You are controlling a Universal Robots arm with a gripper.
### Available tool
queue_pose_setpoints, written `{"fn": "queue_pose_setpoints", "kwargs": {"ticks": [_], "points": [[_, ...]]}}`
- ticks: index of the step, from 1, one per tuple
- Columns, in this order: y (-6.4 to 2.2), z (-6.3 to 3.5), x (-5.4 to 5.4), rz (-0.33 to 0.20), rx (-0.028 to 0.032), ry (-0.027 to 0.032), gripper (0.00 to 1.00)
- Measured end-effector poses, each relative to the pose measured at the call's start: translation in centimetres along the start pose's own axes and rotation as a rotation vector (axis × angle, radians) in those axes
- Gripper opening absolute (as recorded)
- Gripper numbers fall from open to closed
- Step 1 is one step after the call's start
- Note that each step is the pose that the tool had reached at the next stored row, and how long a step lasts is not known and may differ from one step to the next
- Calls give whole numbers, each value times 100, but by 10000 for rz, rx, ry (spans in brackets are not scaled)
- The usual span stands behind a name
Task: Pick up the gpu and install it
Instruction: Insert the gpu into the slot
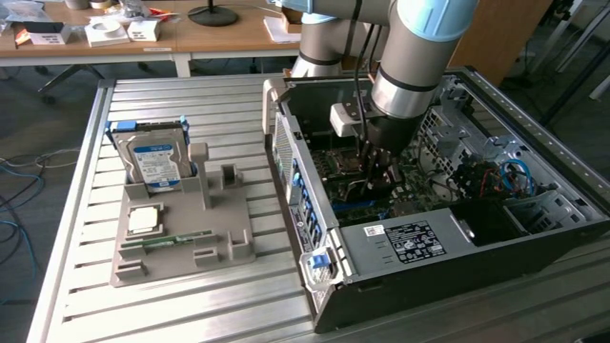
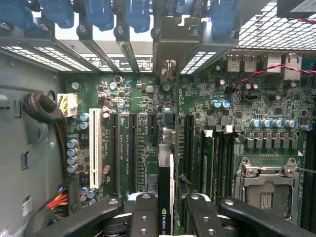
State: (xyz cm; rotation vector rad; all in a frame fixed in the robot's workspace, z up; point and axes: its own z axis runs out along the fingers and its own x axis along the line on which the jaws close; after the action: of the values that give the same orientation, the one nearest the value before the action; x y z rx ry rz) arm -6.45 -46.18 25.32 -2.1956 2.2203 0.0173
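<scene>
The two black metal jaws of the gripper (image 2: 165, 210) are clamped on the gpu (image 2: 165, 177), one on each flat side. The card stands on its thin edge, so it looks like a narrow black strip with a small green logo. Its long side runs from the jaws straight to the back wall of the computer case (image 1: 401, 250). Its shiny metal end plate (image 2: 173, 49) is at that wall, among the blue clips. Under the card is the green board (image 2: 138, 98), bumpy with tiny parts, long black slots (image 2: 132, 148) and one white slot (image 2: 95, 148). I cannot tell if the card is pushed all the way in. The round grey and blue arm (image 1: 410, 64) points straight down into the open case. The case sits on a ribbed metal table (image 1: 191, 307).
</scene>
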Motion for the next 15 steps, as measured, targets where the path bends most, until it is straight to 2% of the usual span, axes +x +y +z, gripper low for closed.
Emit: {"fn": "queue_pose_setpoints", "kwargs": {"ticks": [15], "points": [[1, 15, 0, 7, 1, -1, 26]]}}
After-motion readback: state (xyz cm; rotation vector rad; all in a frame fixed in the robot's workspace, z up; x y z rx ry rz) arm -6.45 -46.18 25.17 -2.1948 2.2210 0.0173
